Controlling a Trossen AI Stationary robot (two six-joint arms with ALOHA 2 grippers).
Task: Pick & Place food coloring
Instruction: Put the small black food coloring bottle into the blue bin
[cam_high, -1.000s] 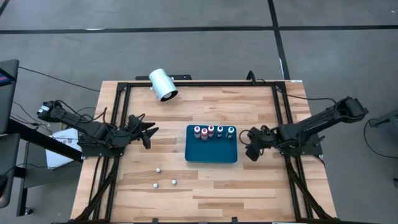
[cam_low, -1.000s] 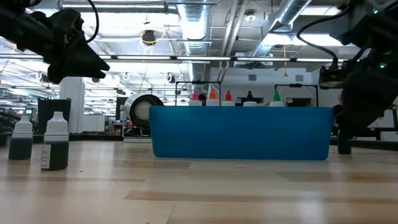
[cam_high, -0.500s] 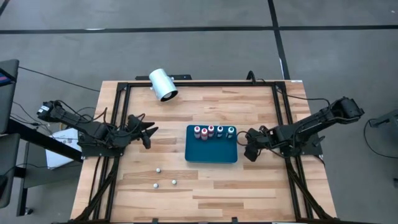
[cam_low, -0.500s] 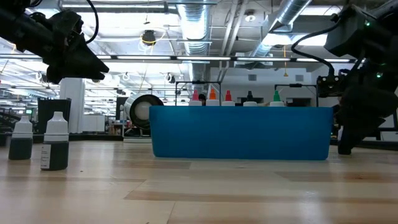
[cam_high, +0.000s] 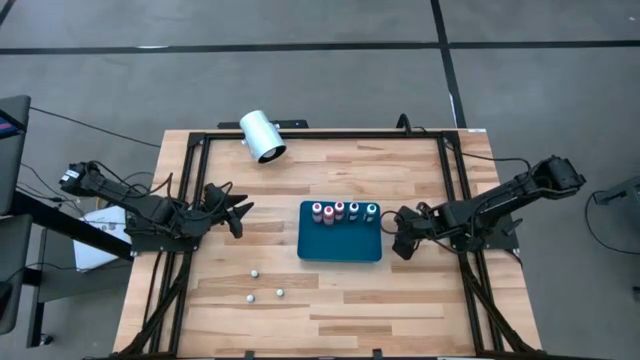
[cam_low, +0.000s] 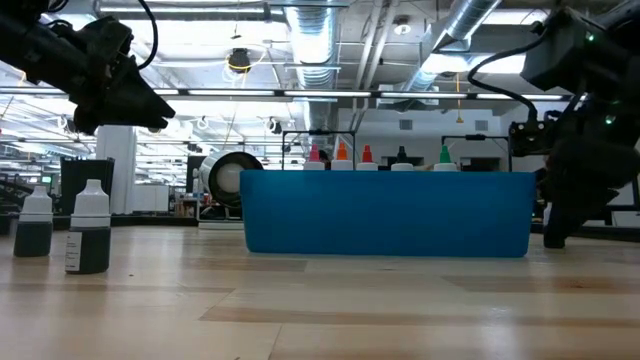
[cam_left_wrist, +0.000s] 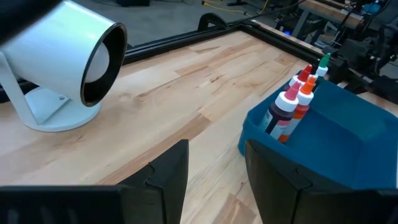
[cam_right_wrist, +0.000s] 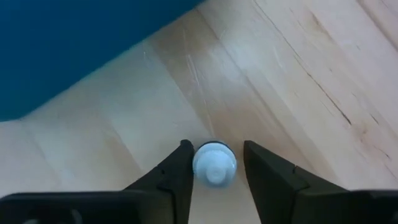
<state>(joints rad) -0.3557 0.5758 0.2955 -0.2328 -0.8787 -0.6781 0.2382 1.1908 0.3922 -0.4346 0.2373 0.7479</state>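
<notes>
Right claw (cam_right_wrist: 213, 163) spread either side of a white-capped food coloring bottle (cam_right_wrist: 214, 163), not clamped, just off the blue tray's (cam_high: 340, 245) right edge. Off-centre closing could tip it. Left claw (cam_left_wrist: 214, 168) apart, idle near the surface's left edge.

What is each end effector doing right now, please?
Left end effector: open, holding nothing, raised over the table's left side.
Right end effector: open, its fingers either side of a food coloring bottle beside the blue tray, not closed on it.

an industrial lab or workshop: exposed ceiling ducts (cam_low: 320, 30) and strip lights, grey concrete floor (cam_high: 300, 80), framed wooden counter (cam_high: 330, 300).
</notes>
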